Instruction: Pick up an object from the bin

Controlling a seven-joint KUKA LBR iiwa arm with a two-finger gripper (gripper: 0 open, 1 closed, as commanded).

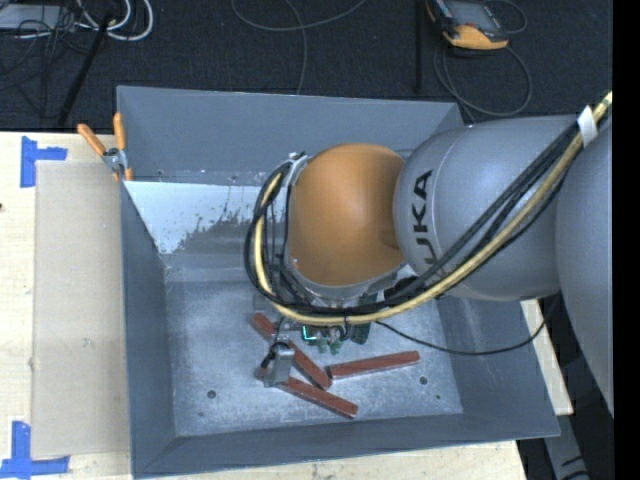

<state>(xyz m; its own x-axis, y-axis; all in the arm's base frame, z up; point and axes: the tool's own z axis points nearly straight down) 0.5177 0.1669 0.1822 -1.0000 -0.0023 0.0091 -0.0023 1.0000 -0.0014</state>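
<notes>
**Gripper low among brown sticks, nothing lifted yet**

Gripper (275, 368) sits low over the floor of the bin (200, 398), left of the middle and toward the lower side of the view. From this angle it reads as one small grey lump, so I cannot tell whether it is open or closed, and nothing can be seen clamped in it.

Its tip is at the left end of a slanted brown stick (308, 370), touching it or just above it; which of the two I cannot say. That stick looks like the likely pick, since it is the one right at the tip. It lies flat on the floor, so I judge the task barely begun. The grasp is not confirmed, and the lift out of the bin is all left to do.

Just below it lies a second brown stick (325, 399), running down to the right and near enough to be nudged or caught along with the first. A longer stick (374, 365) lies almost level to the right, its left end close to the others. A short brown piece (264, 324) shows up and to the left, partly under the wrist.

Above all this hang the orange cover (340, 213) and a loop of cables (262, 238), which hide the floor behind the gripper. The sticks are thin and flat against the metal and crowd together, so I expect a clean single grip to be hard.
</notes>
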